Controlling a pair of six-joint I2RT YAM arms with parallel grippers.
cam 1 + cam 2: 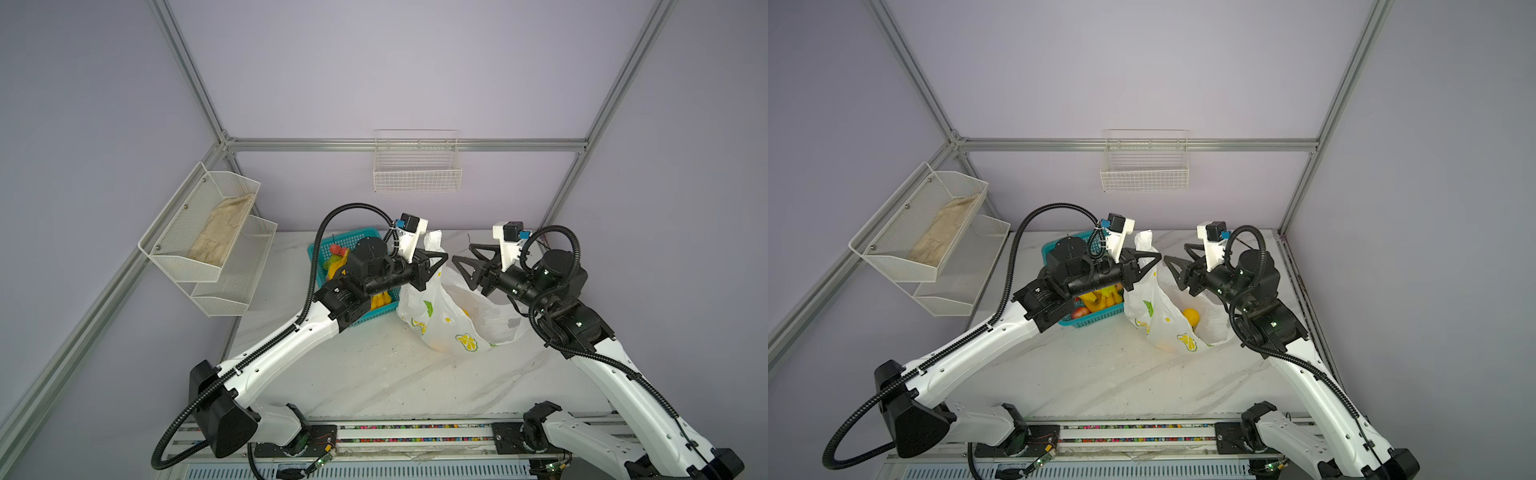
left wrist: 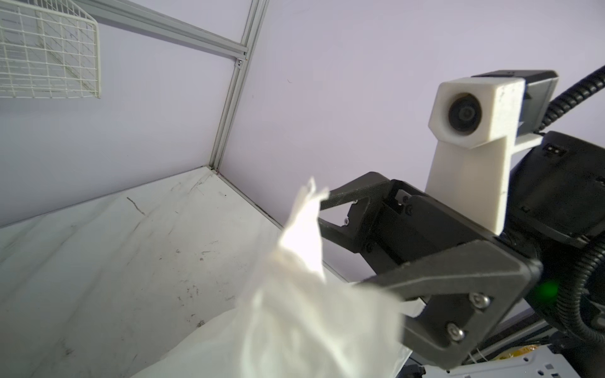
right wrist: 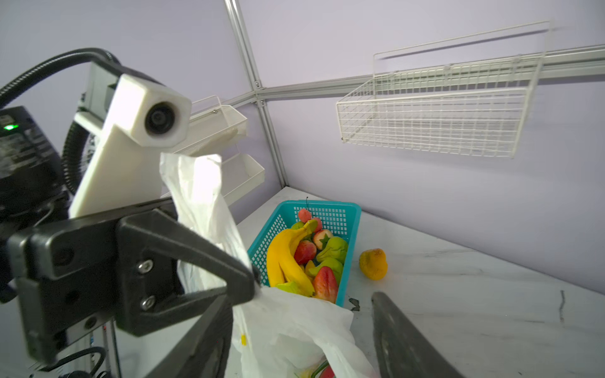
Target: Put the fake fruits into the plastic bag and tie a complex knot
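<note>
- While the left gripper [image 1: 444, 257] clamps one side of the plastic bag [image 1: 436, 320] between closed fingers and holds that rim up off the bench [image 1: 374, 374], the rest of the bag slumps on the marble near the middle, closer to the back edge than the front.
- A white handle strip [image 3: 196, 183] stands roughly upright above the clamped fingers.
- The right gripper [image 1: 1175, 252] faces the left one across the bag mouth, fingers spread wide with nothing between them. Whether a fingertip brushes the film I cannot tell.
- The slack, unheld side of the mouth lies just below those open fingers. The opening gapes from the clamped point toward the right arm, but neither arm is plainly the nearer one to it.
- In a top view an orange fruit [image 1: 1191, 318] shows inside the bag.
- Most of the fake fruits [image 3: 306, 252], bananas, strawberries and green pieces, sit in the teal basket [image 3: 327, 209] toward the back left corner, partly under the left arm.
- One yellow-orange fruit [image 3: 373, 264] lies loose on the bench just beside the basket, near the back edge.
- Loading looks barely begun and no knot exists yet. With the left fingers occupied, I judge that the coming move falls to the right arm: either down onto the free rim, or across the bag toward the basket.
</note>
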